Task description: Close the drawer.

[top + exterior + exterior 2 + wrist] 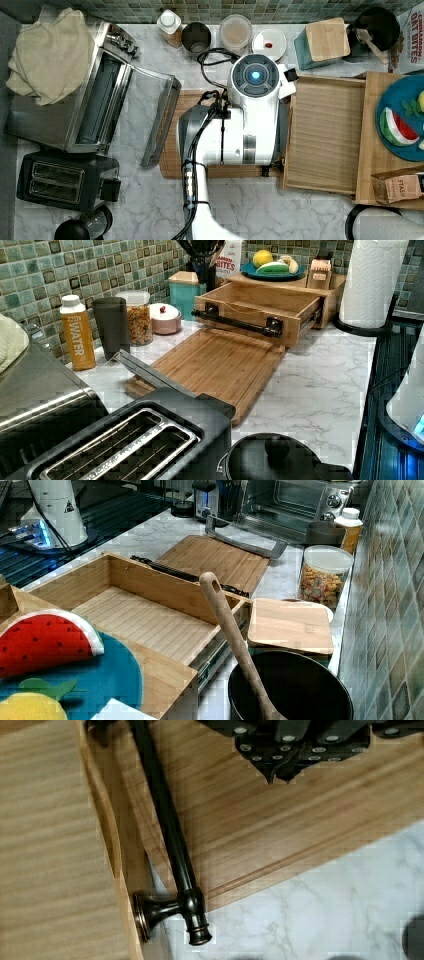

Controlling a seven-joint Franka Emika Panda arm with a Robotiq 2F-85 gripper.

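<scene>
The drawer (325,140) is a shallow light-wood tray standing pulled out of the thick wooden slab (369,150) that carries a blue plate (400,115). The drawer (250,302) (140,615) is empty inside. Its dark metal handle (170,830) (237,322) runs along the front wall, facing the darker cutting board (215,360). My gripper (277,774) hangs above the cutting board (300,830), off to one side of the handle and apart from it, fingers shut with nothing between them. In the top view the white arm (252,115) covers the gripper.
A toaster oven (95,100) with its door (160,120) folded down reaches the cutting board's far edge. A black toaster (60,182), jars (235,32) along the tiled wall, a paper towel roll (372,280) and a pot with a wooden spoon (235,630) stand around.
</scene>
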